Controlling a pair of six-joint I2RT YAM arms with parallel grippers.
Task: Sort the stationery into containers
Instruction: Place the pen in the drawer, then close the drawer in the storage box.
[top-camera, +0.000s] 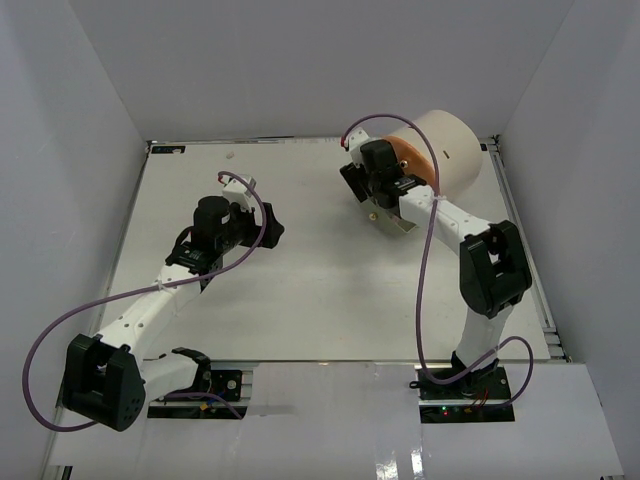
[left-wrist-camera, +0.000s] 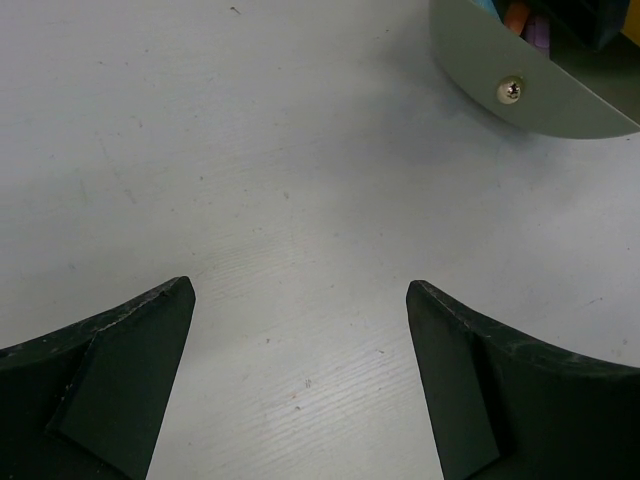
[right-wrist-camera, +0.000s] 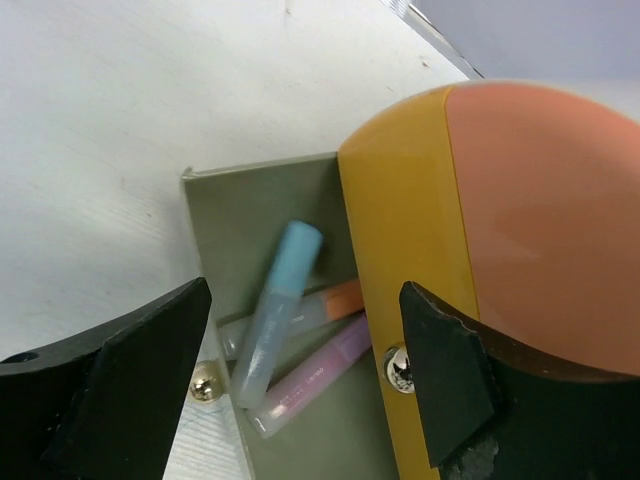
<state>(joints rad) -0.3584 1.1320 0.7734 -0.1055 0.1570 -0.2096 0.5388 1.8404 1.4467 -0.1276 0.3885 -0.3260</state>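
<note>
In the right wrist view my right gripper (right-wrist-camera: 305, 290) hangs open over the pulled-out grey-olive drawer (right-wrist-camera: 215, 215). Three pens lie in that drawer: a teal-capped one (right-wrist-camera: 275, 315) on top, crossing an orange-capped one (right-wrist-camera: 335, 300) and a purple one (right-wrist-camera: 315, 375). Neither finger touches them. The yellow drawer front (right-wrist-camera: 400, 250) and the orange drawer front (right-wrist-camera: 550, 220) stand beside it. From above, the right gripper (top-camera: 385, 208) is at the face of the cream cylinder (top-camera: 450, 150). My left gripper (left-wrist-camera: 300, 287) is open over bare table, nothing between its fingers.
The left wrist view catches the grey-olive drawer (left-wrist-camera: 560, 100) with its round knob (left-wrist-camera: 511, 90) at the top right, orange (left-wrist-camera: 517, 15) and purple (left-wrist-camera: 538, 30) pen ends inside. White walls enclose the table (top-camera: 320, 300) on three sides. The left gripper (top-camera: 268, 232) sits mid-table.
</note>
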